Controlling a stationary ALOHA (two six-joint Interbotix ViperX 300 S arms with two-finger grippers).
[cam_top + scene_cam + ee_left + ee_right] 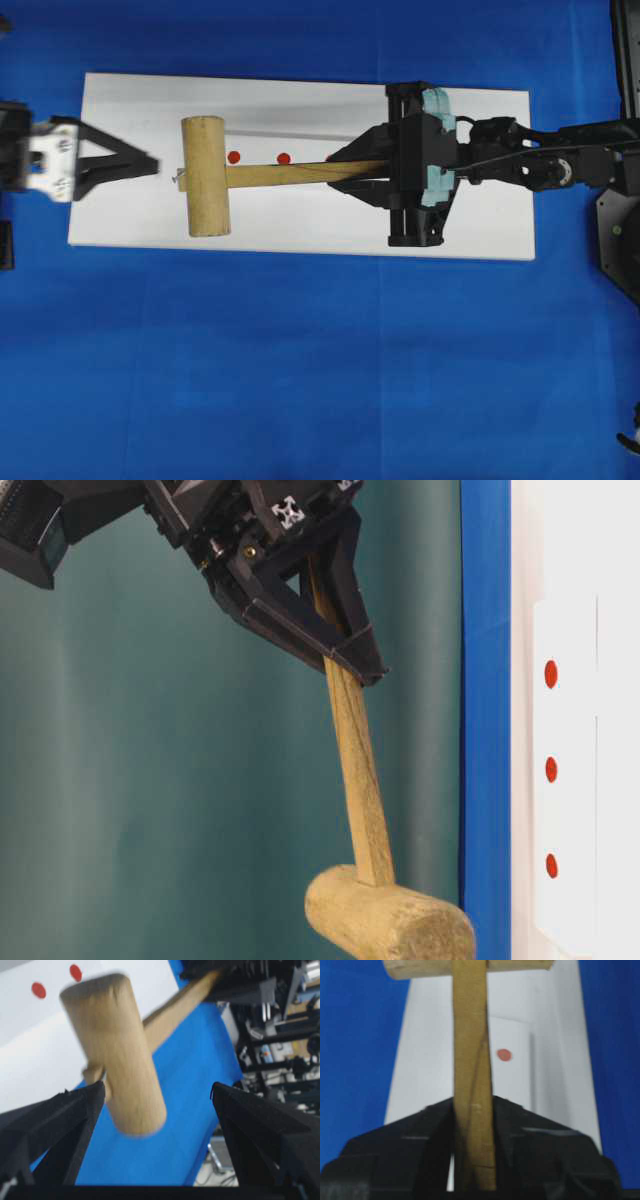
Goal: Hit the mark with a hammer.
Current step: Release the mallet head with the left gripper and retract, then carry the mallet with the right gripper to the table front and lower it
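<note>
while the right claw [345, 170] clamps the hammer [205, 176] by its handle above the white board [300, 225], beside the red dots [283, 158], the left claw [150, 163] gapes wide, holding nothing, just left of the head.

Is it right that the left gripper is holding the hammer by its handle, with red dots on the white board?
Not quite. It is the right gripper that is shut on the hammer, by its handle; the overhead view shows it. The left gripper is open and holds nothing, just left of the hammer's head. The red dots are on the white board, as you said.
</note>
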